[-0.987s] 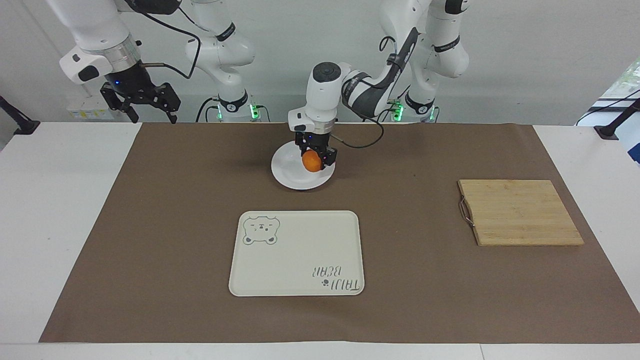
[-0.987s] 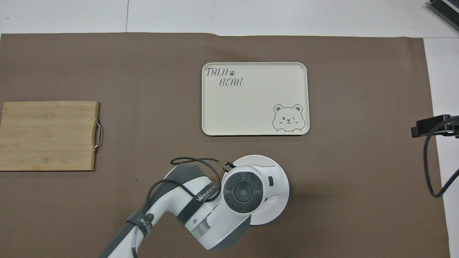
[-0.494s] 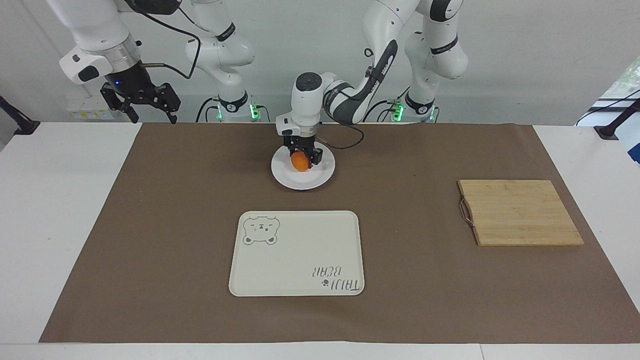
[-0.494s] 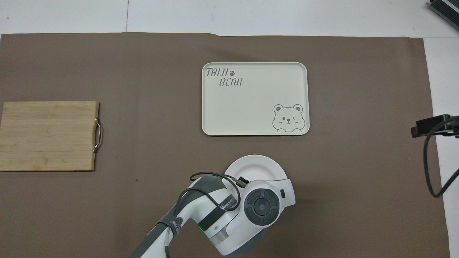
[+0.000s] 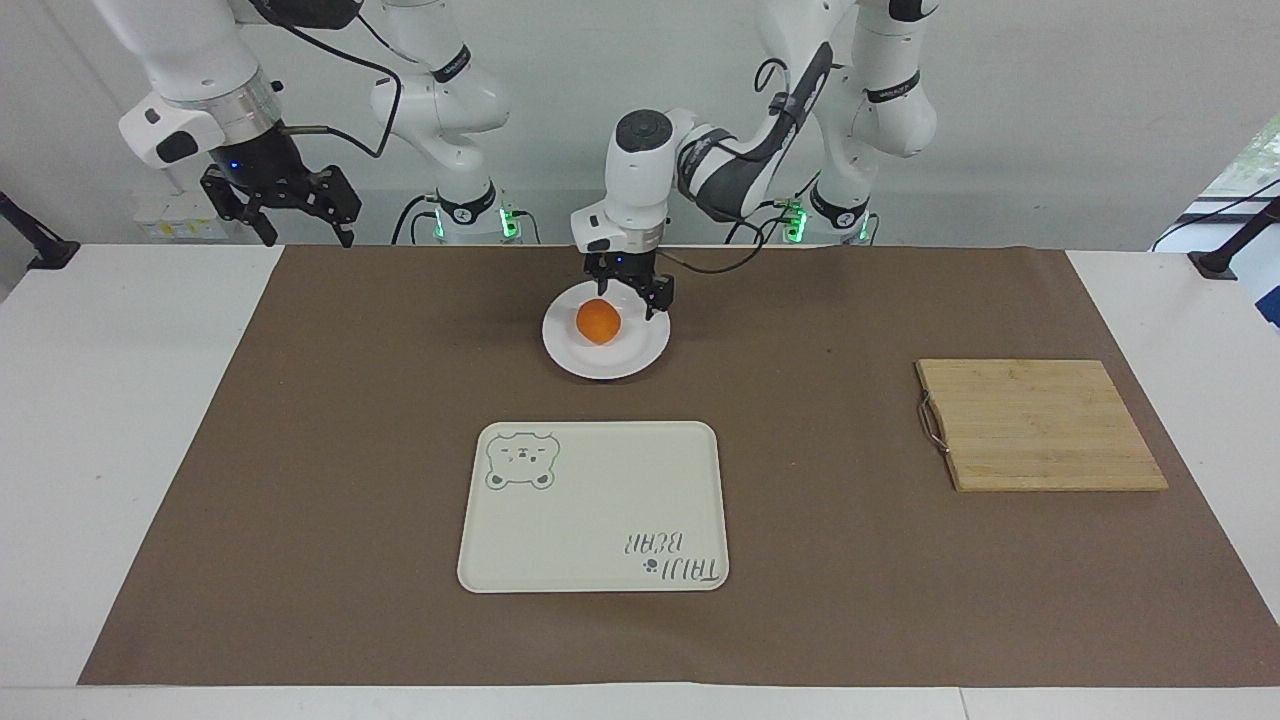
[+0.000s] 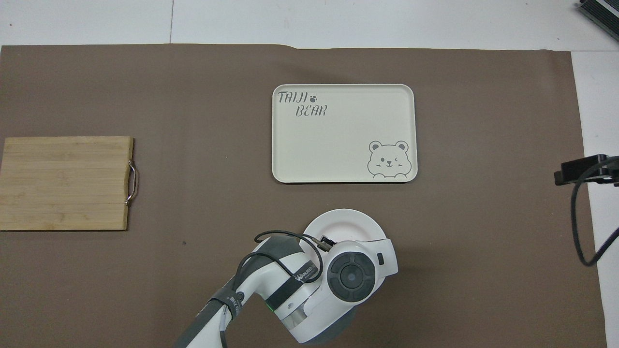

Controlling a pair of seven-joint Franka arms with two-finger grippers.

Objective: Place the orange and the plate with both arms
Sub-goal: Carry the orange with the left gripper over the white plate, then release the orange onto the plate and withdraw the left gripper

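Tray [image 5: 590, 520] with bear drawing, farther from the robots than plate [image 5: 640, 355]. Orange [image 5: 598, 322] on plate, released. Left gripper [image 5: 628, 290] over plate, fingers spread, touching nothing. Right gripper [image 5: 283, 205] waiting, raised at its own end, fingers spread, empty.

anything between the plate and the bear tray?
Nothing visible. The plate with the orange on it sits nearer the robots than the tray, with only bare brown mat between them. The left gripper hangs open over the plate; the right gripper waits off the mat.
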